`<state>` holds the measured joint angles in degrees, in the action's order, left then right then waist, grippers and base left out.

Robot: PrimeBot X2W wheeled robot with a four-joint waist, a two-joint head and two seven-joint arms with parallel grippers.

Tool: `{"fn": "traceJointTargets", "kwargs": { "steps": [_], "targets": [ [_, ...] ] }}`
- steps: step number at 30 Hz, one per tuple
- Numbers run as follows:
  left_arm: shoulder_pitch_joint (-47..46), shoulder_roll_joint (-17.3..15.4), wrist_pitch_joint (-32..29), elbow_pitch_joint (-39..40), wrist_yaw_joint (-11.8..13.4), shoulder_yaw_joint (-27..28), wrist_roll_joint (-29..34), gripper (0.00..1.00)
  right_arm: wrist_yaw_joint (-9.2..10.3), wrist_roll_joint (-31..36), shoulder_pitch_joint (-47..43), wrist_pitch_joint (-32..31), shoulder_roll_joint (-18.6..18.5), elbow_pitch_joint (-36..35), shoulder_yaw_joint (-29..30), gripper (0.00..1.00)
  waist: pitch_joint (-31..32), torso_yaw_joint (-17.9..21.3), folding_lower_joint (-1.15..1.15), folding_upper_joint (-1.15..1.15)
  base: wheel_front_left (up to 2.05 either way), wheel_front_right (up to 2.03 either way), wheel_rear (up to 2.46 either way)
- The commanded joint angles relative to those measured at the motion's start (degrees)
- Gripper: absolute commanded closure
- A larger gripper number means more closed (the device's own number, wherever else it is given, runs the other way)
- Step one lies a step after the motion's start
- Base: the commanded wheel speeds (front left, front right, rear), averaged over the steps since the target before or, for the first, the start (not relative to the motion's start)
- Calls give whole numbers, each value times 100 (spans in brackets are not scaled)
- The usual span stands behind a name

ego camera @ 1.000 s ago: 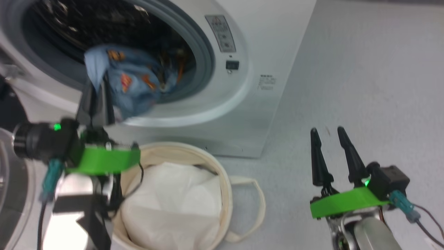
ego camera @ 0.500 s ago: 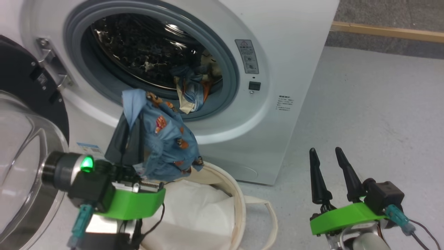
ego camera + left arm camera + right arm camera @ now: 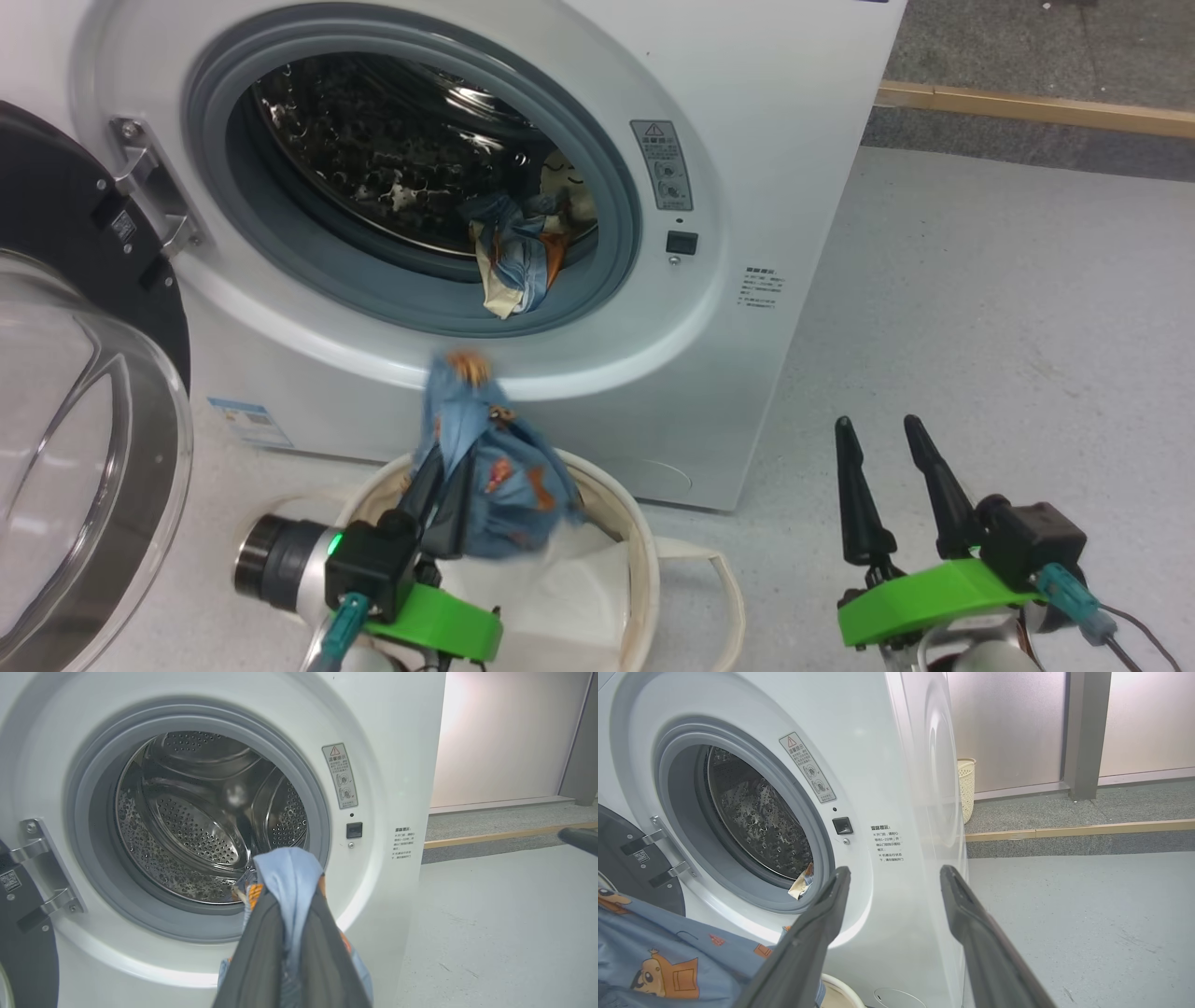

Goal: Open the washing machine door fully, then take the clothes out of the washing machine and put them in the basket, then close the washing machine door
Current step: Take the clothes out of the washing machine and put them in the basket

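Left hand [image 3: 446,471] pinches the bear-print clothes [image 3: 509,485], hanging just over the basket [image 3: 644,560]; right hand [image 3: 875,431], fingers parted and empty, stands well aside.

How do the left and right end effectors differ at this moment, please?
The left end effector is shut on the clothes; the right end effector is open and empty. The left end effector is at the basket; the right end effector is above the floor. Both have dark fingers and green mounts.
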<state>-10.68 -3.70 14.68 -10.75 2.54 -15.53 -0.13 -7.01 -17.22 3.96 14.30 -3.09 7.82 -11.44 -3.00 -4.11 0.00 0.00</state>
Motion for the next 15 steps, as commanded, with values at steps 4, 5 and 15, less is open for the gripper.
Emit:
{"fn": "traceJointTargets", "kwargs": {
  "steps": [4, 5, 15],
  "targets": [
    [-124, 31, 31, 425, 217, 95, -58, 100, -47, 30, 0, 70, 22, -166, -68, 0, 30, -2, 0, 0, 0, 0, 0],
    [-118, 34, 31, 380, 236, 89, -68, 100, -47, 24, -5, 70, 22, -161, -76, 0, 31, -3, 0, 0, 0, 0, 0],
    [-384, 40, 31, -775, 307, 118, -206, 100, -47, 27, 53, 70, 22, -163, -145, 0, -99, 59, 0, 0, 0, 0, 0]
  ]
}}
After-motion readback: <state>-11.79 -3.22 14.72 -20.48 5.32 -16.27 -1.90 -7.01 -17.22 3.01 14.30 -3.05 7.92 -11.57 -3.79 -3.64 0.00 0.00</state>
